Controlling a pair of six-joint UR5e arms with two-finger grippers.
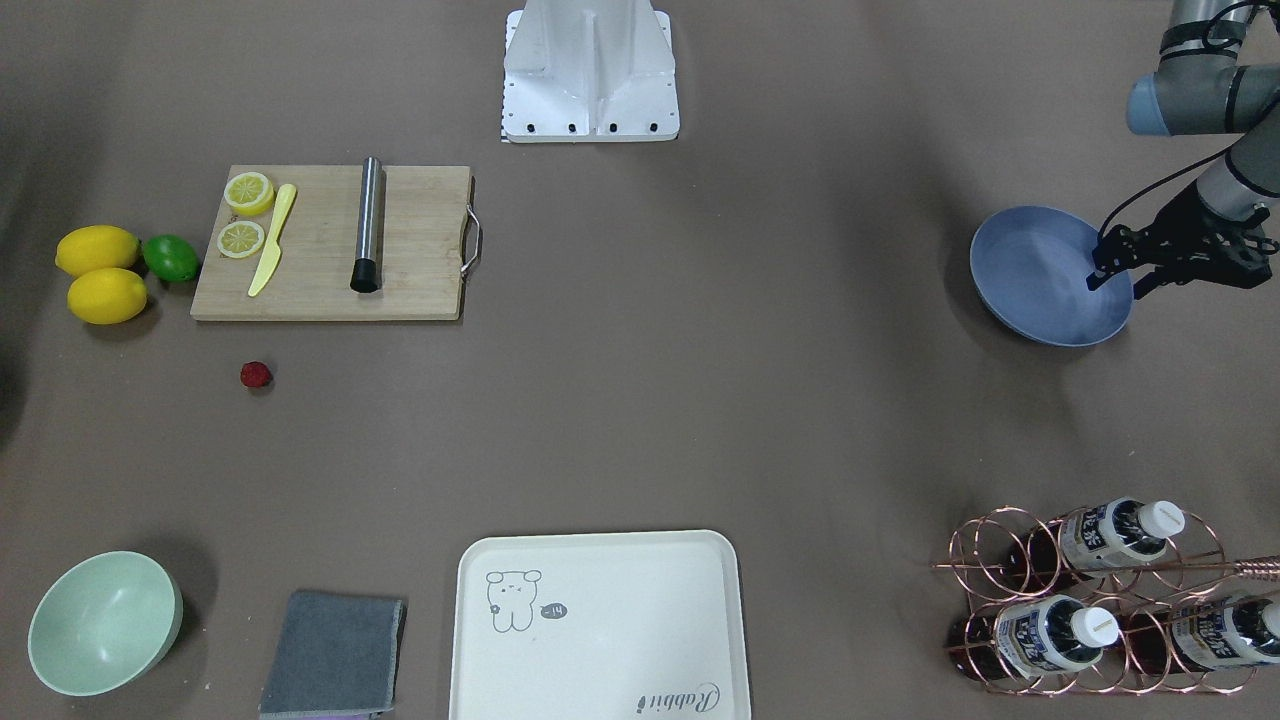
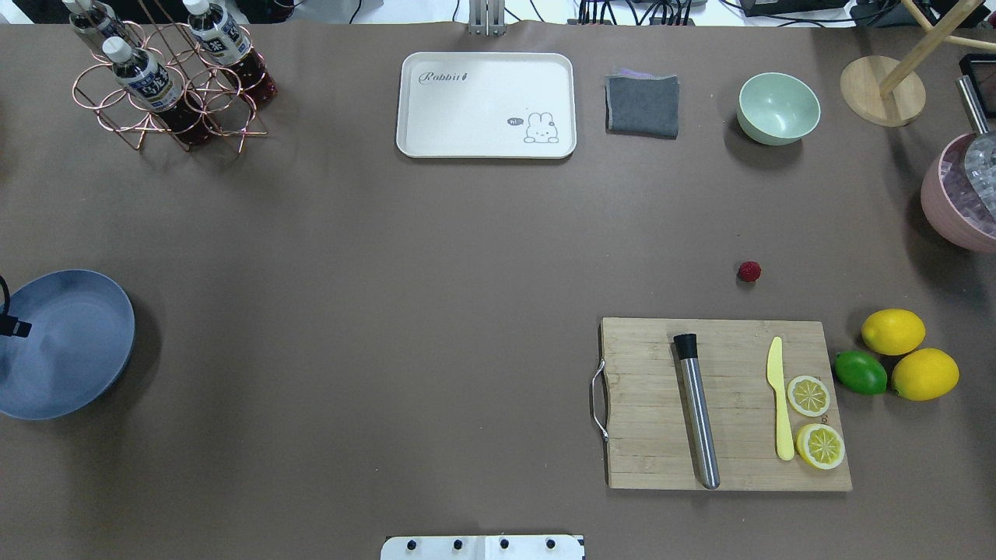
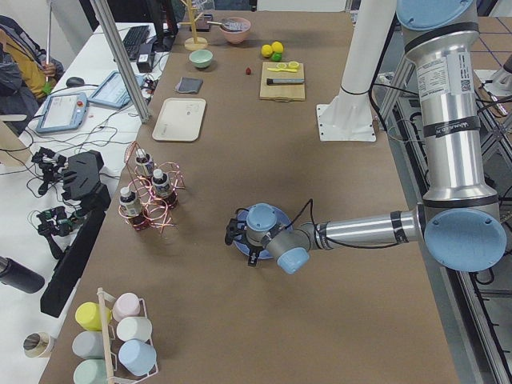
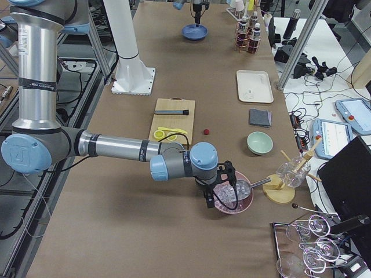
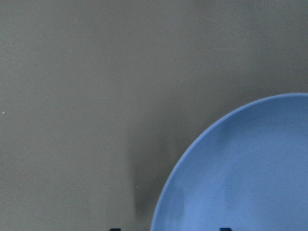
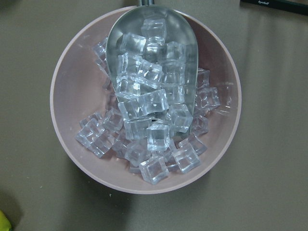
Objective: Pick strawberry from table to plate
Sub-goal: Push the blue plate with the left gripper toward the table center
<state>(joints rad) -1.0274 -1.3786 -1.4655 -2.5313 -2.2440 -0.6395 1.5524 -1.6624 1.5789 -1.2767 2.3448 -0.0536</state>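
Far left, the round, shallow matte blue plate (image 2: 70, 342) is sitting empty. The left gripper (image 1: 1118, 284) is hovering over its rim, jaws spread, carrying nothing. Moving right across the wide brown-grey tabletop (image 2: 436, 311), the tiny dark-red strawberry (image 2: 749, 271) is lying on the bare surface just beyond the far edge of the wooden cutting board (image 2: 731, 404), well apart from the plate. Far right, the right gripper (image 4: 222, 194) is hanging above a pink bowl (image 6: 72, 96) of clear ice cubes (image 6: 149, 101); its jaws are apart. The pick looks not yet begun. Next, the left gripper needs to close on the plate's rim.
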